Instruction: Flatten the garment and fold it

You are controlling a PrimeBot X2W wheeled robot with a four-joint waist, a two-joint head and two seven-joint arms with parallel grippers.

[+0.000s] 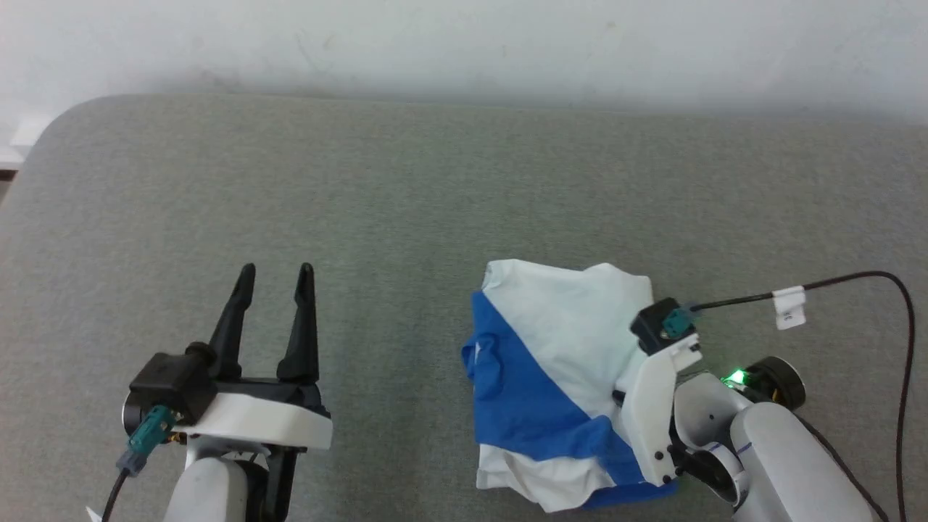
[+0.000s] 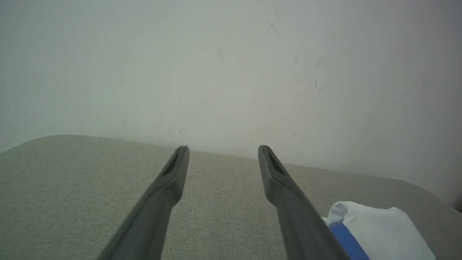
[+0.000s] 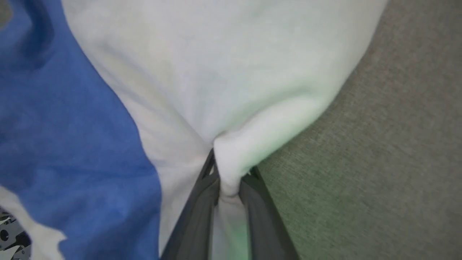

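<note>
Garment: the garment [image 1: 551, 341] lies folded in a compact bundle on the right half of the bench [image 1: 362, 181], toward its near edge and well apart from the far edge under the wall [image 1: 464, 43]. White body cloth is on top, a blue sleeve band crosses it diagonally, and more white is crumpled at the near side.
Stage: by my reading it is already folded, so this is the step of moving it aside.
Right tool: the right tool [image 3: 231, 169] is closed on a pinch of white cloth at the bundle's right side. A small ridge of fabric is squeezed between its fingers.
Left tool: the left tool [image 1: 277, 268] stands with its fingers apart and empty. It is over bare bench on the left half, well apart from the garment, pointing at the far edge.
Handling: likely a light, limp knit that drapes, drags and keeps no shape. Layers may cling, so one pinch could catch more than one.
Where to hold: doubled edges such as hem, cuff or shoulder seam should grip best. I cannot tell which edge is the hem.
Risk: a pull from one side alone would probably drag the whole bundle.
Cable: a black cable [image 1: 899, 341] loops over the bench just right of the garment and might snag.
</note>
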